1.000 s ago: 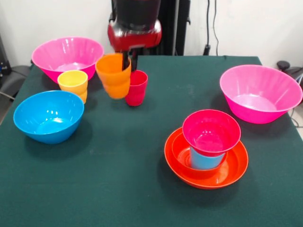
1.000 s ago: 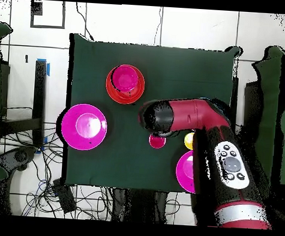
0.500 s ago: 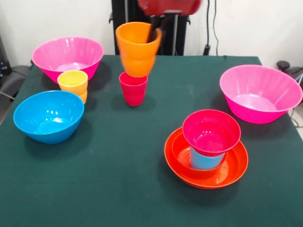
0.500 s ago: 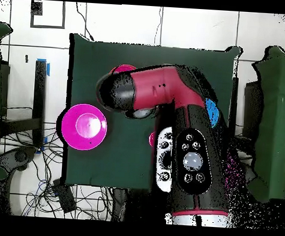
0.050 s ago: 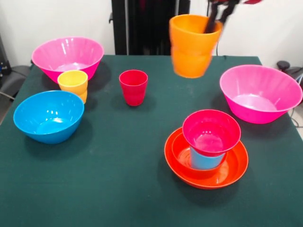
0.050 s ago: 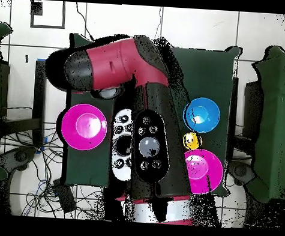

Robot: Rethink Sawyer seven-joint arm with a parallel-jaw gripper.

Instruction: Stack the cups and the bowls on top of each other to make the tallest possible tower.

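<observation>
Front view: the orange cup (image 5: 194, 45) is seen lifted clear above the green table (image 5: 118, 179), held upright by the gripper (image 5: 218, 16), whose dark fingers (image 5: 211, 21) reach into its mouth at the rim; the jaws are closed on the cup's wall. The red cup (image 5: 133, 87) stands alone on the cloth, and the yellow cup (image 5: 73, 84) stands just in front of the left pink bowl (image 5: 67, 56) and near the blue bowl (image 5: 49, 116). The second pink bowl (image 5: 260, 93) sits at the right. At the near right, the wide orange bowl (image 5: 206, 163) holds a smaller orange bowl with an inverted blue cup (image 5: 205, 160) in it, and the crimson bowl (image 5: 211, 132) is set on that cup. Overhead view: the red and black arm (image 6: 138, 128) covers most of the table, so the gripper and stack are hidden; two pink bowls, the blue bowl and the yellow cup are shown around it.
</observation>
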